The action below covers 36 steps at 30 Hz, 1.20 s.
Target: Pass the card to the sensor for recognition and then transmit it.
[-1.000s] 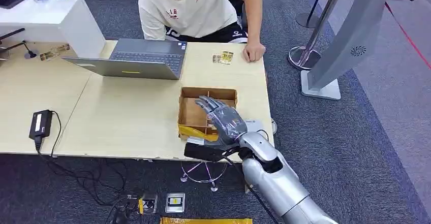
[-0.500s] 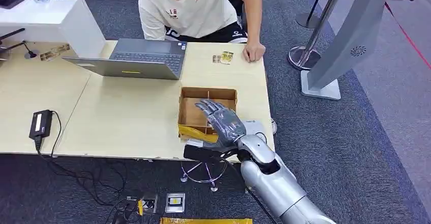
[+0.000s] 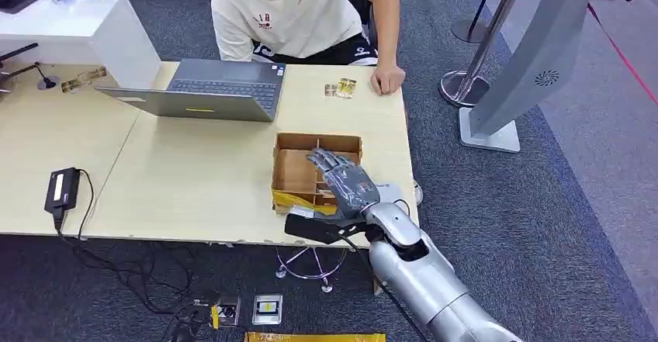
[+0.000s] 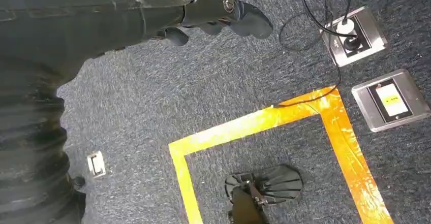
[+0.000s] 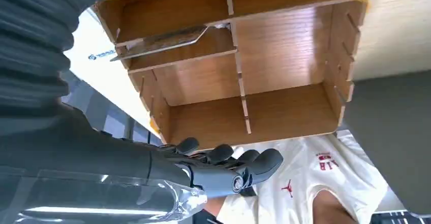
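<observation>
Right hand point(image 3: 347, 183) over the wooden box point(image 3: 299, 173), fingers point(image 5: 244, 164) spread, empty (card half-hidden inside).

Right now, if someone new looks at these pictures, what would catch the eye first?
First the silver right hand, fingers apart, hovering over the wooden divided box near the table's front edge. Next the person in a white shirt sitting across the table behind an open laptop. In the right wrist view a card lies in one compartment of the box.
</observation>
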Motion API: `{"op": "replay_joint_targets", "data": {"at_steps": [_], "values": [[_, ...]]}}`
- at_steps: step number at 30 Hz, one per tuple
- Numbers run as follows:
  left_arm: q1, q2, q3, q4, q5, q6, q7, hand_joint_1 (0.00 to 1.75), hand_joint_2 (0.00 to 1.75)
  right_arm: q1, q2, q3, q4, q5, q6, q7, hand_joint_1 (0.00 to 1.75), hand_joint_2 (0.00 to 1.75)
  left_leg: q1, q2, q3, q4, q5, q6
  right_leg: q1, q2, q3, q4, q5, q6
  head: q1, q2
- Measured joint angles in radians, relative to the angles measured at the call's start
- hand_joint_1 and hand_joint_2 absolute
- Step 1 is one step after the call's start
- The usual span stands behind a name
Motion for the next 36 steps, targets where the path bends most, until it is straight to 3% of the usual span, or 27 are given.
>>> {"op": "replay_joint_targets", "data": {"at_steps": [8,21,25,30,31,36], "values": [[0.0,0.0,0.0,0.0,0.0,-0.005,0.0,0.0,1.75,-0.013,0.0,0.0,0.053,0.016,-0.045,0.012,0.0,1.75,0.0,0.0,0.0,0.0,0.0,0.0,0.0,0.0,0.0,0.0,0.0,0.0,0.0,0.0],[0.0,0.0,0.0,0.0,-0.001,-0.011,0.001,0.0,1.75,-0.014,-0.003,0.0,0.093,0.018,-0.056,0.032,0.0,1.75,0.0,0.0,0.0,0.0,0.0,0.0,0.0,0.0,0.0,0.0,0.0,0.0,0.0,0.0],[0.0,0.0,0.0,0.0,-0.004,-0.017,0.001,0.0,1.75,-0.014,-0.005,-0.001,0.102,0.018,-0.056,0.033,0.16,1.75,0.0,0.0,0.0,0.0,0.0,0.0,0.0,0.0,0.0,0.0,0.0,0.0,0.0,0.0],[-0.001,0.0,0.0,0.0,-0.009,-0.021,0.001,0.0,1.75,-0.014,-0.008,-0.002,0.107,0.027,-0.056,0.032,0.19,1.75,0.0,0.0,0.001,0.0,0.0,0.0,0.0,0.0,0.0,0.0,0.0,0.0,0.0,0.0],[-0.001,0.0,0.0,0.0,-0.009,-0.021,0.001,0.0,1.75,-0.014,-0.009,-0.002,0.109,0.031,-0.056,0.031,0.28,1.75,0.0,0.0,0.0,0.0,0.0,0.0,0.0,0.0,0.0,0.0,0.0,0.0,0.0,0.0],[0.0,0.0,0.0,0.0,-0.005,-0.019,0.001,0.0,1.75,-0.015,-0.009,-0.003,0.117,0.034,-0.059,0.028,0.28,1.75,0.0,0.0,0.0,0.0,0.0,0.0,0.0,0.0,0.0,0.0,0.0,0.0,0.0,0.0]]}}
